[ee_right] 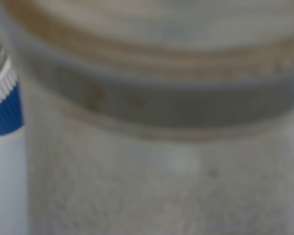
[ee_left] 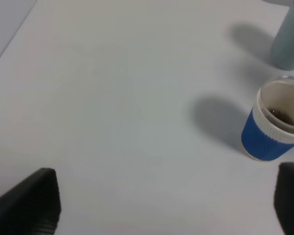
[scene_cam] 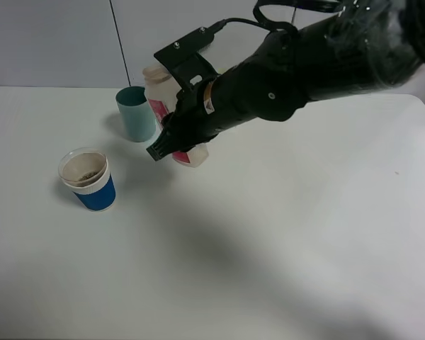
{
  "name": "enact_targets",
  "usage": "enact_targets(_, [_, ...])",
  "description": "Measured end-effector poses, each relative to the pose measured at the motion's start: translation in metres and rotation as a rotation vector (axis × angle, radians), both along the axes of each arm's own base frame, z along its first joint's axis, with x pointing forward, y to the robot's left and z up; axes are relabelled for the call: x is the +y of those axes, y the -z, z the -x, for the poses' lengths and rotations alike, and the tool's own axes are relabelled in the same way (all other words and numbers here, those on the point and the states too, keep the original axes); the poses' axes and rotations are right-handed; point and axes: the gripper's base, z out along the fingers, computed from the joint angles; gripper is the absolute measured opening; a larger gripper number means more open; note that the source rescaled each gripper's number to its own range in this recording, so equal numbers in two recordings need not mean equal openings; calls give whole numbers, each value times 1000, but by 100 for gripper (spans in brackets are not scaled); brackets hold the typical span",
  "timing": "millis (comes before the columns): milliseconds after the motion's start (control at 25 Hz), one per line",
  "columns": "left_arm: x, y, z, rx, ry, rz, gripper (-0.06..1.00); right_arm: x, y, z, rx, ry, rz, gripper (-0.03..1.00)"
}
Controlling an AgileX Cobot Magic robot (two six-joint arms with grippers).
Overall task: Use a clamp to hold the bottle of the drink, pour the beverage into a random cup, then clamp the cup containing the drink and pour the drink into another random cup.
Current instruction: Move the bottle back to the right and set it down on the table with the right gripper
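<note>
The bottle [scene_cam: 158, 88], whitish with a pink-red label, is held tilted above the table near the teal cup [scene_cam: 136, 113]. My right gripper, the black clamp [scene_cam: 158, 149], reaches in from the right and is shut on the bottle, one finger crossing its lower front. The bottle [ee_right: 161, 147] fills the right wrist view, blurred. The blue-sleeved cup [scene_cam: 92, 185] stands left of centre with a little brown beverage [scene_cam: 87, 173] inside. In the left wrist view that cup [ee_left: 269, 137] is off to one side of my open, empty left gripper [ee_left: 159, 208].
The teal cup [ee_left: 290, 41] shows beyond the blue-sleeved cup in the left wrist view. A sliver of the blue-sleeved cup [ee_right: 2, 105] shows beside the bottle in the right wrist view. The white table [scene_cam: 283, 234] stretches toward the front and right.
</note>
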Motion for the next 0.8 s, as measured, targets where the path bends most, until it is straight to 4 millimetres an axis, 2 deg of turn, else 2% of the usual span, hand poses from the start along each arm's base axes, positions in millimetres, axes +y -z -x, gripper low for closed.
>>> enact_targets(520, [0,0,0,0,0,0,62,-31,26,8,-60,-8,-64,1])
enact_targets(800, [0,0,0,0,0,0,62,-44,29,0,-92,20,-84,1])
